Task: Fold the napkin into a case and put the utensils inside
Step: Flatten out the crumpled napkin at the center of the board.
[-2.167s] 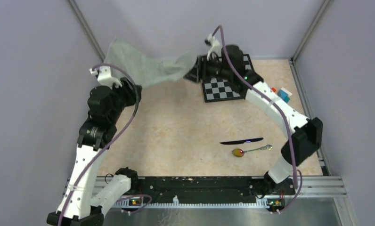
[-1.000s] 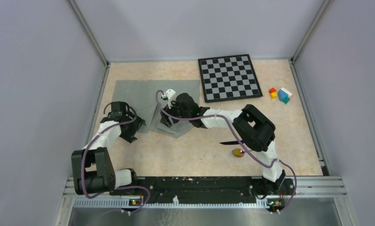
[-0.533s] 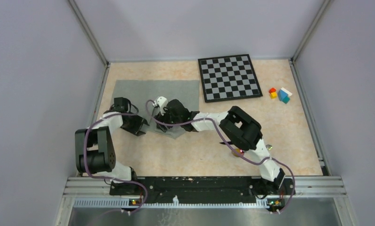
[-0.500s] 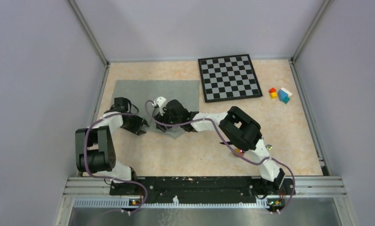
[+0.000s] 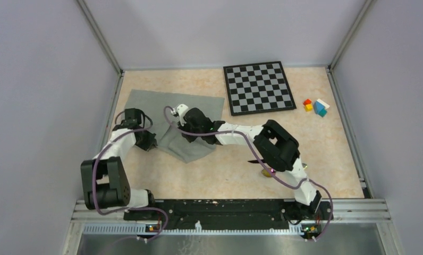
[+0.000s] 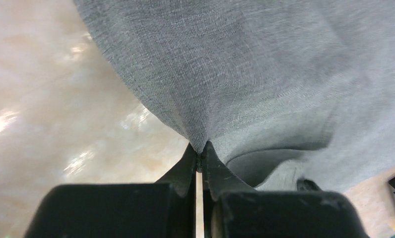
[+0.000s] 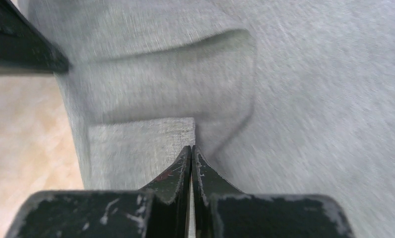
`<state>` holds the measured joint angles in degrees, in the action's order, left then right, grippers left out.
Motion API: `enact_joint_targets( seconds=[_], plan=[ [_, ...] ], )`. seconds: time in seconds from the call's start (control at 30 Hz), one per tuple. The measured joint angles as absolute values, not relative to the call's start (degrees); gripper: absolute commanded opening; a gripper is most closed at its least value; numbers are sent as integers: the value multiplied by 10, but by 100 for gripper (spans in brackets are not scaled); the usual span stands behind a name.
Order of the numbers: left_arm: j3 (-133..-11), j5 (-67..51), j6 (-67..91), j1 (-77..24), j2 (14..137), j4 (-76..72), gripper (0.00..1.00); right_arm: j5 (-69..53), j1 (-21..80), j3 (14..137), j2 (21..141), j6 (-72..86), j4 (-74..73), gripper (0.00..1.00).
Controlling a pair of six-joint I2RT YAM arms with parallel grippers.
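Observation:
The grey-green napkin (image 5: 196, 106) lies rumpled on the left half of the table, with a corner pointing toward the front. My left gripper (image 5: 148, 142) is at its near left edge. In the left wrist view the left gripper (image 6: 200, 151) is shut on a pinch of the napkin (image 6: 245, 74), which tents up from the tips. My right gripper (image 5: 185, 132) is over the cloth's middle. Up close the right gripper (image 7: 191, 148) is shut on the napkin (image 7: 309, 99) at a folded flap's edge. The right arm mostly hides the knife (image 5: 250, 161) and the spoon (image 5: 264, 172).
A black-and-white chessboard (image 5: 259, 87) lies at the back right of the napkin. Small coloured blocks (image 5: 315, 106) sit near the right wall. A black finger of the left gripper (image 7: 22, 49) shows at the top left of the right wrist view. Walls enclose the table.
Both grippers have gone from open to shut on the napkin's near part. The cloth, flat before, is now skewed and rumpled, with a corner drawn toward the front.

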<state>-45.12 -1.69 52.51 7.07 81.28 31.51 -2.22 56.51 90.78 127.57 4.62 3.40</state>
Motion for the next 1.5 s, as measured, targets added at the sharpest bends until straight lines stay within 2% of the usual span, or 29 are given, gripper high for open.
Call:
enact_joint_targets(
  seconds=[0.23,0.4,0.43,0.5,0.53,0.6,0.63,0.67,0.77,0.83,0.93,1.03,1.13,1.3,1.5],
  plan=[
    [-471,82,510,80,655,401,4,-50,565,774,1093,110,11,0],
    [-448,88,509,82,587,408,2,-118,582,647,973,153,37,0],
    [-441,84,509,82,588,408,5,-145,594,619,952,153,39,0],
    [-430,82,509,82,601,416,16,-211,627,571,918,154,46,0],
    [-427,82,512,82,612,424,33,-257,649,547,902,156,50,6],
    [-427,86,516,82,625,439,61,-340,676,513,884,162,64,31],
    [-427,93,526,82,628,449,75,-379,686,495,878,163,67,39],
    [-427,100,529,82,627,457,85,-392,688,485,875,167,65,46],
    [-435,127,545,83,615,487,95,-361,660,470,870,172,27,60],
    [-444,137,538,83,594,494,99,-304,620,471,868,187,16,64],
    [-458,124,491,83,556,463,98,-156,563,501,879,215,-5,64],
    [-459,45,416,84,537,382,98,-48,549,580,943,233,-11,58],
    [-465,-36,367,84,560,316,98,5,549,699,1053,247,-4,49],
    [-511,-133,324,84,670,239,99,51,549,848,1197,263,-29,34],
    [-562,-178,325,85,842,166,99,79,536,894,1259,273,-57,32]
  ],
)
